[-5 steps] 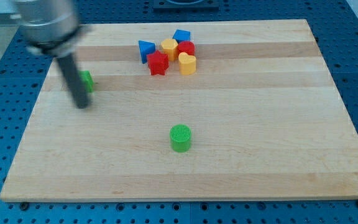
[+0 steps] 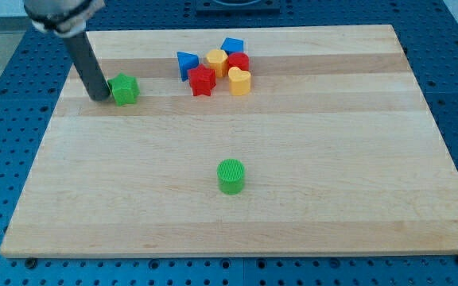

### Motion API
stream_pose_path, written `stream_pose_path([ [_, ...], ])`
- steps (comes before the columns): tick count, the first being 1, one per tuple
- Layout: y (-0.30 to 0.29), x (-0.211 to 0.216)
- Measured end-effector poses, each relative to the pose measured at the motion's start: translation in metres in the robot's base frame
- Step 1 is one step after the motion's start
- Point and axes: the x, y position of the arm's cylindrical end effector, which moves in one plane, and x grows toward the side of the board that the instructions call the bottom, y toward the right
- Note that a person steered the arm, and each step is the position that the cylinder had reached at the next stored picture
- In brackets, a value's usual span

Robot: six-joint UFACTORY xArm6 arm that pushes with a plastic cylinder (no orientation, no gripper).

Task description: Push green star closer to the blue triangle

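Tip touching green star, upper left; no fingers. Off-centre push risks star sliding past blue triangle.

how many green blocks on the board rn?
2: green star at the view's upper left, just right of my tip; green cylinder alone, below centre. None appears hidden.
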Motion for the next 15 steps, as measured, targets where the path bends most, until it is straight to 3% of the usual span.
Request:
stream_pose_path([
  [1,0.039,-0.010],
  [2,-0.045,0.023],
  [3,-0.027,0.070],
  [4,0.016,0.042],
  [7,0.073,0.031],
  [8,0.063,-0.039],
  [10,0.044,-0.059],
  [11,0.040,-0.095],
  [12,0.088,-0.075],
  [13,0.002,-0.073],
  [14,0.036,-0.034],
  [15,0.070,-0.047],
])
